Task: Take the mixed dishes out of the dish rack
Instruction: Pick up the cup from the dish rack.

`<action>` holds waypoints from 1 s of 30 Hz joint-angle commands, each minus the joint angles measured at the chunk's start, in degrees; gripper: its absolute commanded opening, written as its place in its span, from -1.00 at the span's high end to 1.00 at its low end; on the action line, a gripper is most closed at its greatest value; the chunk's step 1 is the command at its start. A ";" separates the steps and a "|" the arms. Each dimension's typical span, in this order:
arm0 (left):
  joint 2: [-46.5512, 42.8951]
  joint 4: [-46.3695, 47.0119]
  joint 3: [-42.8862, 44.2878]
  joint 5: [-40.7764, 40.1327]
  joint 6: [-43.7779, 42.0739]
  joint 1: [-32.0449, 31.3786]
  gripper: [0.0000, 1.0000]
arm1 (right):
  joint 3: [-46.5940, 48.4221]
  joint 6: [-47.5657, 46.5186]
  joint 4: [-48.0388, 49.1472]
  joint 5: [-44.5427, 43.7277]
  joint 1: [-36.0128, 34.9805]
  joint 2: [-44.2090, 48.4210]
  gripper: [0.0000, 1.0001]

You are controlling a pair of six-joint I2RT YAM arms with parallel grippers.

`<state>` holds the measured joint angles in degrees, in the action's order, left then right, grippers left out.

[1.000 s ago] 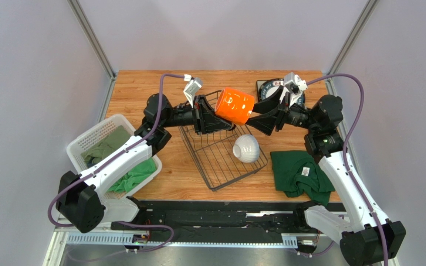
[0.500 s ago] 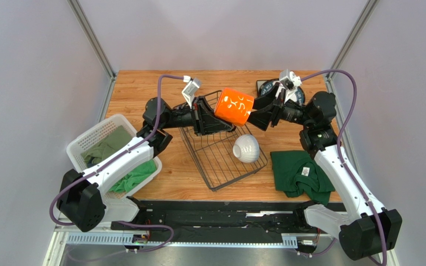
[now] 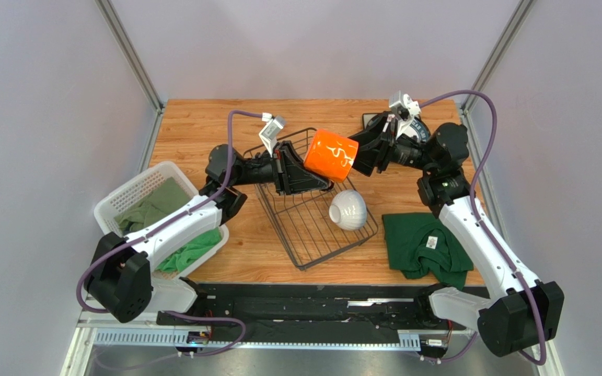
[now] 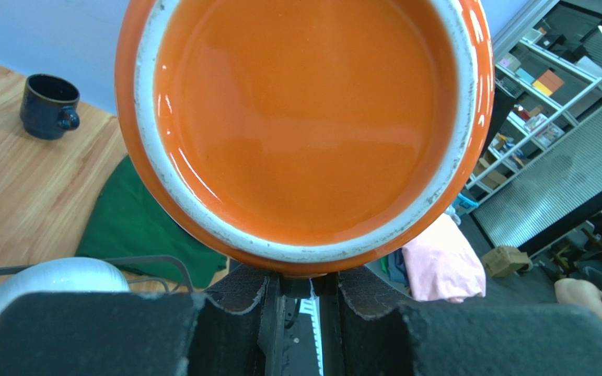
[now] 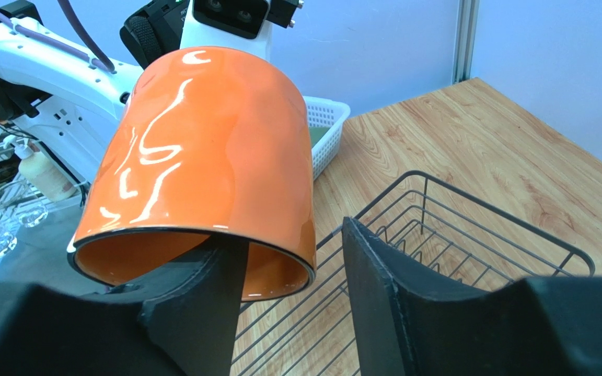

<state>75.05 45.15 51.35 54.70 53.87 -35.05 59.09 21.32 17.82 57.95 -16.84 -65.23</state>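
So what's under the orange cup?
The far end of the black wire dish rack, with the white bowl lying in it nearer the arms. The orange mug itself covers the spot straight below.

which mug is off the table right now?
The orange mug, gripped by its handle by the left claw over the dish rack; the dark blue mug stands on the table.

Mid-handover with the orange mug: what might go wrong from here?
1. The left gripper pinches the orange mug only by its handle, in mid-air. Letting go before the right gripper closes would likely drop it onto the dish rack, near the white ribbed bowl.
2. The right gripper's jaws stand open at the mug's other end. A finger nudging the wall could twist it out of that pinch.
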 commanded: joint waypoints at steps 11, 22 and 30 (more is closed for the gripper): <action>1.68 13.04 0.85 -2.05 5.98 0.33 1.00 | 4.02 3.72 8.45 -2.23 -2.93 -4.46 0.63; 0.81 7.08 0.50 -2.93 2.83 0.24 0.84 | 4.45 2.67 6.79 -3.28 -3.20 -3.59 1.00; -3.93 0.04 -0.81 -4.68 -4.10 0.24 -0.26 | 4.37 0.83 4.68 -3.73 -3.02 -1.83 1.00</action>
<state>76.14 47.46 50.92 51.44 55.68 -34.79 61.06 23.64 21.19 55.31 -19.64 -70.02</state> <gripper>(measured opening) 0.513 0.143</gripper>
